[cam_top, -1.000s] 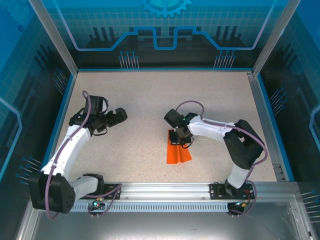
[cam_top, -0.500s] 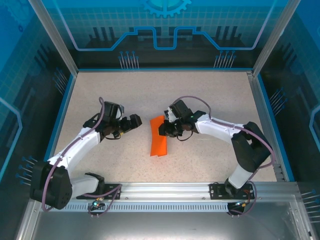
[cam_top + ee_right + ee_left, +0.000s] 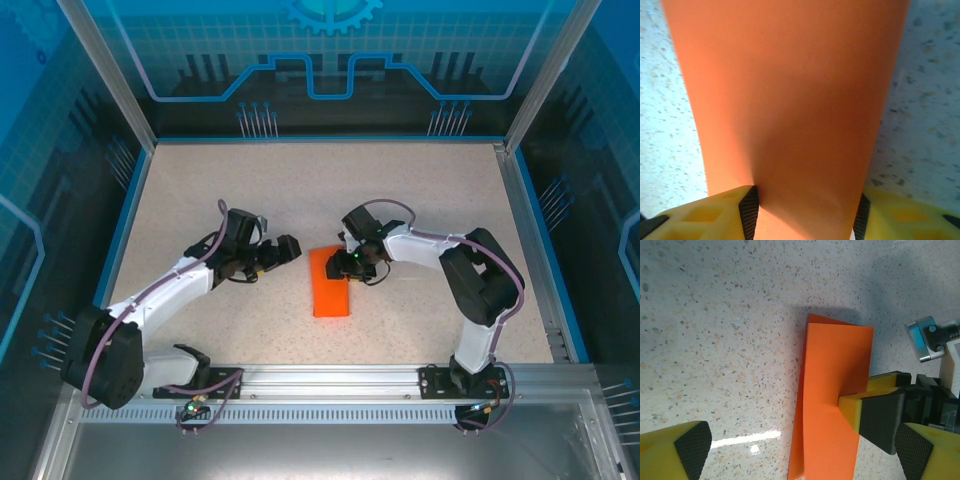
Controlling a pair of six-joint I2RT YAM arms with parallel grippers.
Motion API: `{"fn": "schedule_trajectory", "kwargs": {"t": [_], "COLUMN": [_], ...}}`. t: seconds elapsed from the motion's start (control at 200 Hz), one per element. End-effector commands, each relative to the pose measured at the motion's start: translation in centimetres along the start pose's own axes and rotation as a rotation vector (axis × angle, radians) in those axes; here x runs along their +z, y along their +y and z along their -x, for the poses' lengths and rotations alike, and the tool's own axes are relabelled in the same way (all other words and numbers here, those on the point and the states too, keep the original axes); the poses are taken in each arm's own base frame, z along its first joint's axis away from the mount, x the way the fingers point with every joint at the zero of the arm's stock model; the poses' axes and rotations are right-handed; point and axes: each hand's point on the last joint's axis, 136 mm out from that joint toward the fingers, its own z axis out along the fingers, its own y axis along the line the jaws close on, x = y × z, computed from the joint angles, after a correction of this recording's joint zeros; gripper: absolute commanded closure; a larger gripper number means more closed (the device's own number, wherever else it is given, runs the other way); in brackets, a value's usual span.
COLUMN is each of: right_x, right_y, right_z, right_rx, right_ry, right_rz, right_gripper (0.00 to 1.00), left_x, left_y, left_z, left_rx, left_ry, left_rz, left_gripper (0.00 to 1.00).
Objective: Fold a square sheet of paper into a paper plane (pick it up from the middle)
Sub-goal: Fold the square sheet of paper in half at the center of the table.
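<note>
The square sheet of paper (image 3: 331, 283) is bright orange and folded into a narrow, layered strip. It lies flat on the speckled table (image 3: 230, 190) near the middle. My right gripper (image 3: 351, 262) is at the strip's far right edge. In the right wrist view its jaws (image 3: 804, 207) stand apart with the paper (image 3: 790, 100) running between them. One of its fingers (image 3: 875, 410) rests over the paper's (image 3: 832, 390) edge. My left gripper (image 3: 285, 252) is open just left of the strip. In the left wrist view its fingers straddle the paper (image 3: 800, 450).
Blue walls and metal posts ring the table, with a slotted rail (image 3: 330, 385) along the near edge. Bare tabletop lies behind the paper and on both sides. The two grippers stand close together, the right one over the strip.
The right gripper carried the paper left and away from the near edge, laid it flat, and its jaws have parted. The left arm has swung right, up to the paper.
</note>
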Motion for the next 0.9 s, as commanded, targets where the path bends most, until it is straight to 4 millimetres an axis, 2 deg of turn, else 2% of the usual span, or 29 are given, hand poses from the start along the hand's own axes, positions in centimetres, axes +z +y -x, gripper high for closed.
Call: {"fn": "schedule_trajectory", "kwargs": {"t": [0.0, 0.205, 0.395, 0.63, 0.895], "right_x": [-0.5, 0.3, 0.6, 0.8, 1.6], "right_y": [-1.3, -2.7, -3.5, -4.7, -5.5], "right_z": [0.5, 0.3, 0.0, -1.2, -2.1], "right_rx": [-0.001, 0.069, 0.114, 0.132, 0.162], "right_ry": [-0.006, -0.015, -0.018, 0.031, 0.075], "right_rz": [-0.067, -0.121, -0.177, -0.299, -0.368], "right_gripper": [0.48, 0.52, 0.51, 0.51, 0.53], "left_x": [0.6, 1.2, 1.6, 2.2, 3.9], "left_y": [0.2, 0.5, 0.1, -1.0, -2.7], "left_z": [-1.1, -2.1, -1.8, -1.1, -1.6], "left_rx": [-0.024, -0.004, -0.002, -0.006, -0.001], "left_ry": [0.025, 0.021, -0.012, -0.023, 0.071], "left_rz": [-0.013, -0.034, -0.075, -0.121, -0.19], "left_gripper": [0.03, 0.06, 0.09, 0.26, 0.44]}}
